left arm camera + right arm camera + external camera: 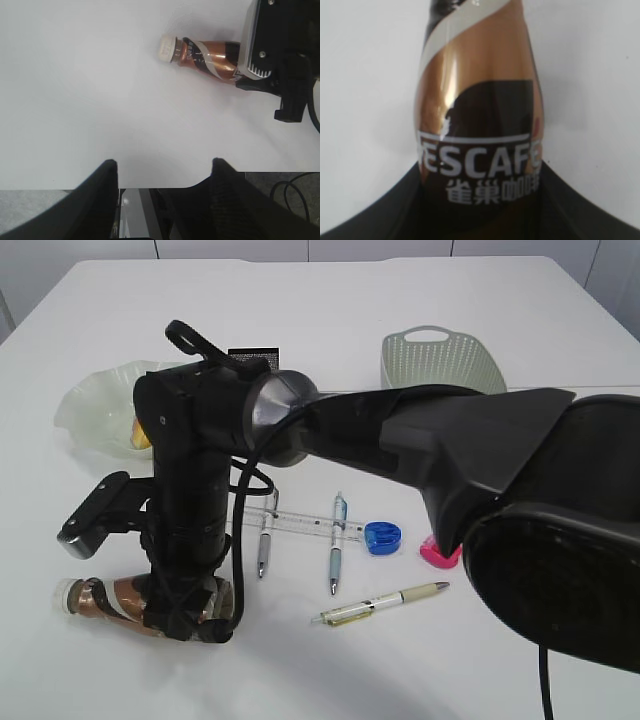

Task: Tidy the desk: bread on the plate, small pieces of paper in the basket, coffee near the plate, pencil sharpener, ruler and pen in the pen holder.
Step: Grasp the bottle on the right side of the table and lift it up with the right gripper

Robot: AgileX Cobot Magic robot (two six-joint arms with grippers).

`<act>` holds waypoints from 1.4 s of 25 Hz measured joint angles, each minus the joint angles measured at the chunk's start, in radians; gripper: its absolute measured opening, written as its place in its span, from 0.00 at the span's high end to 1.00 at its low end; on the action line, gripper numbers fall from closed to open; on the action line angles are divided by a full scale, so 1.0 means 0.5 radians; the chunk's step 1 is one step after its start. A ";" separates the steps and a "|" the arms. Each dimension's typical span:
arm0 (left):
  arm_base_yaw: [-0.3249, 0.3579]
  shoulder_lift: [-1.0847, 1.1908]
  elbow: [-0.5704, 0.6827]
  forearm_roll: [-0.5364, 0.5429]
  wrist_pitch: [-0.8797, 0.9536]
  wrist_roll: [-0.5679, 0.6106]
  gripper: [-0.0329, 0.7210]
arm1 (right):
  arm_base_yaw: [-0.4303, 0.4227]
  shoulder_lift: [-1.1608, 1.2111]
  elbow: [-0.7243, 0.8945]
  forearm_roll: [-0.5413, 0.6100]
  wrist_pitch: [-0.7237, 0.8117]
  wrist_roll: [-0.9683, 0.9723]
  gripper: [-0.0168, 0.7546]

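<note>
The coffee bottle (pixel 95 598) lies on its side at the front left of the table, white cap pointing left. My right gripper (pixel 190 618) reaches across from the right and is shut on the bottle's lower body. The right wrist view shows the brown label (pixel 480 90) between the two fingers (pixel 480 170). The left wrist view shows the bottle (pixel 200 52) with the right gripper (pixel 260 70) on it. My left gripper (pixel 164 167) is open and empty over the table's edge. Bread (pixel 140 435) lies on the pale green plate (pixel 90 405). No paper pieces show.
A black mesh pen holder (pixel 250 357) stands behind the arm. A grey basket (pixel 440 360) stands at the back right. A clear ruler (pixel 310 525), three pens (pixel 337 545), a blue sharpener (pixel 383 537) and a pink sharpener (pixel 437 553) lie mid-table.
</note>
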 joint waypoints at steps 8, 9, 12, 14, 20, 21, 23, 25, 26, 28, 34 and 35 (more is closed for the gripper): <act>0.000 0.000 0.000 0.000 0.000 0.000 0.38 | 0.000 0.000 0.000 0.004 0.000 0.247 0.49; 0.000 0.000 0.000 0.000 0.000 0.000 0.38 | 0.000 -0.004 0.000 -0.005 0.000 0.292 0.49; 0.000 0.000 0.000 0.000 0.000 0.000 0.38 | -0.021 -0.022 0.000 -0.016 0.007 0.395 0.49; 0.000 0.000 0.000 0.000 0.000 0.000 0.38 | -0.039 -0.049 0.004 -0.016 0.012 0.449 0.49; 0.000 -0.003 0.000 0.000 0.000 0.000 0.38 | -0.089 -0.130 0.004 0.047 0.016 0.444 0.49; 0.000 -0.003 0.000 0.000 0.000 0.000 0.38 | -0.089 -0.146 0.004 0.070 0.016 0.419 0.49; 0.000 -0.003 0.000 0.000 0.000 0.000 0.38 | -0.089 -0.172 0.004 0.133 0.020 0.377 0.49; 0.000 -0.003 0.000 0.000 0.000 0.000 0.38 | -0.089 -0.203 0.004 0.165 0.022 0.341 0.49; 0.000 -0.004 0.000 0.000 0.000 0.000 0.38 | -0.089 -0.218 0.004 0.182 0.022 0.318 0.49; 0.000 -0.009 0.000 0.000 0.000 0.000 0.38 | -0.089 -0.236 0.008 0.228 0.028 0.272 0.49; 0.000 -0.012 0.000 0.000 0.000 0.000 0.38 | -0.162 -0.240 0.015 0.482 0.036 0.223 0.49; 0.000 -0.012 0.000 0.000 0.000 0.000 0.38 | -0.185 -0.240 0.015 0.523 0.036 0.237 0.49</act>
